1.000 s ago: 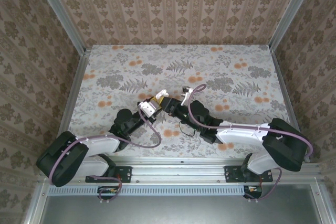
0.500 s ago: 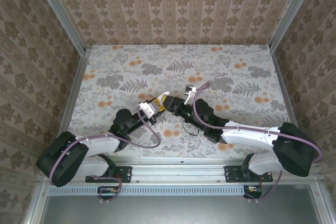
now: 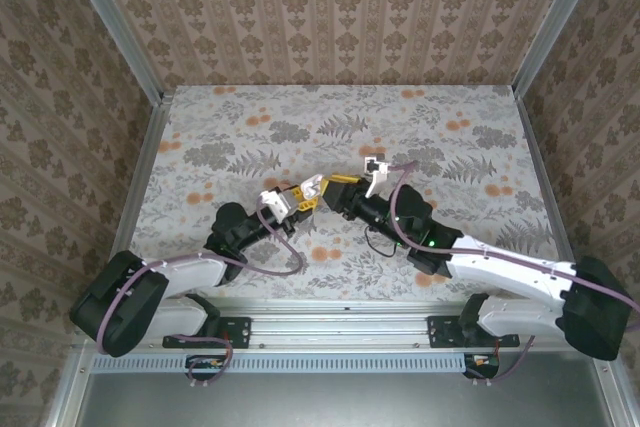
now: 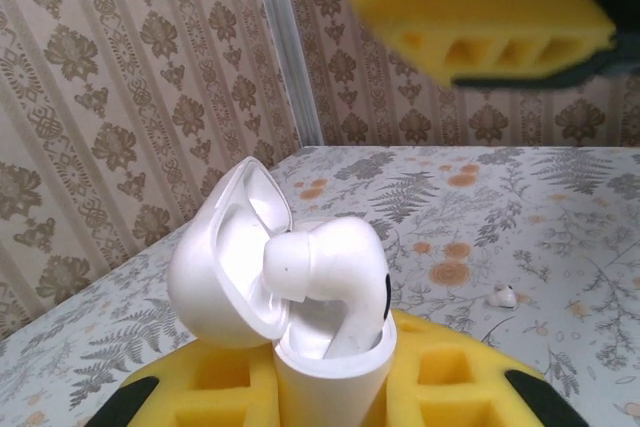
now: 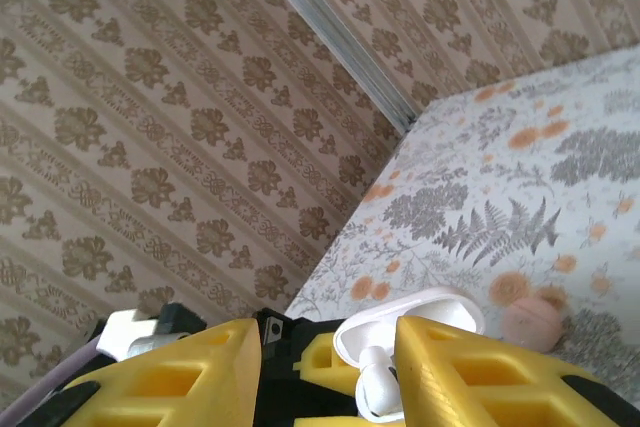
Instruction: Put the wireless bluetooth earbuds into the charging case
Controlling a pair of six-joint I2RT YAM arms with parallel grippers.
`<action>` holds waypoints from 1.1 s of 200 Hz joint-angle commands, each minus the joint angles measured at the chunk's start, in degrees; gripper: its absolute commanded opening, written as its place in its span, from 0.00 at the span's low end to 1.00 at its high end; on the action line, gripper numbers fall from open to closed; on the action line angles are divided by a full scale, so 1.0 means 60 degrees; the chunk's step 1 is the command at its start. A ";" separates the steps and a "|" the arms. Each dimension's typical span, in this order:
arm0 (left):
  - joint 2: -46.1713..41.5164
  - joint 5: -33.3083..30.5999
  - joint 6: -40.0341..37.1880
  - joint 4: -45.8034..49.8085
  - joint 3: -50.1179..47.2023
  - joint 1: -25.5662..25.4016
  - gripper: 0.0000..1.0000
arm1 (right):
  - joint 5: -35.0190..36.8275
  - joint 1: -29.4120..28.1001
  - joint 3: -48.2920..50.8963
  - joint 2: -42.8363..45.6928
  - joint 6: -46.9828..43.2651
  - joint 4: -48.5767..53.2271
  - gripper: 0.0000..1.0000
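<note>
1. Small rounded white plastic charging case [image 4: 215,267]: glossy, smooth shell, with soft highlights inside the lid.
2. Small white plastic earbud [image 4: 325,262]: same smooth gloss, its round tip slightly duller.
3. Yellow foam finger pads [image 4: 440,387]: matt, porous, with square cut cells.
4. Floral-printed table cover [image 3: 300,117]: flat, matt, paper-like.
5. Grey metal frame rail [image 3: 330,332]: ribbed, with a dull sheen.

Yellow right fingers [image 5: 470,372] apart, open charging case [image 5: 420,313] and earbud [image 5: 375,389] between them, pinkish disc [image 5: 532,323] beyond

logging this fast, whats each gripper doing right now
left gripper: closed on the charging case
right gripper: open, holding nothing
</note>
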State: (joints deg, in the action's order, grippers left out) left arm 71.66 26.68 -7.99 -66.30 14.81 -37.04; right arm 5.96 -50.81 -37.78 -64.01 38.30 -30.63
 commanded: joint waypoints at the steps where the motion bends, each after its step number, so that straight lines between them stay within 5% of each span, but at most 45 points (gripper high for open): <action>1: 0.0054 0.0939 0.0516 -0.0130 0.0342 0.0171 0.00 | -0.1083 0.0407 -0.0079 0.0606 -0.2330 0.0739 0.41; 68: -0.0002 0.2369 0.0877 0.0598 0.0702 0.0394 0.00 | -0.5430 0.2024 -0.0222 0.1359 -1.0280 0.3399 0.44; 127: 0.0039 0.2866 0.0855 0.1140 0.0930 0.0431 0.00 | -0.6280 0.2330 -0.2210 0.0348 -1.5774 0.7258 0.44; 220: 0.0015 0.3028 0.0643 0.1613 0.1019 0.0445 0.00 | -0.6291 0.2169 -0.4553 -0.1527 -1.8283 0.9308 0.37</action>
State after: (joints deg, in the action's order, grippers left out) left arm 71.68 43.33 -3.79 -56.51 19.29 -34.72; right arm -29.23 -37.39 -62.26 -71.48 -66.41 20.40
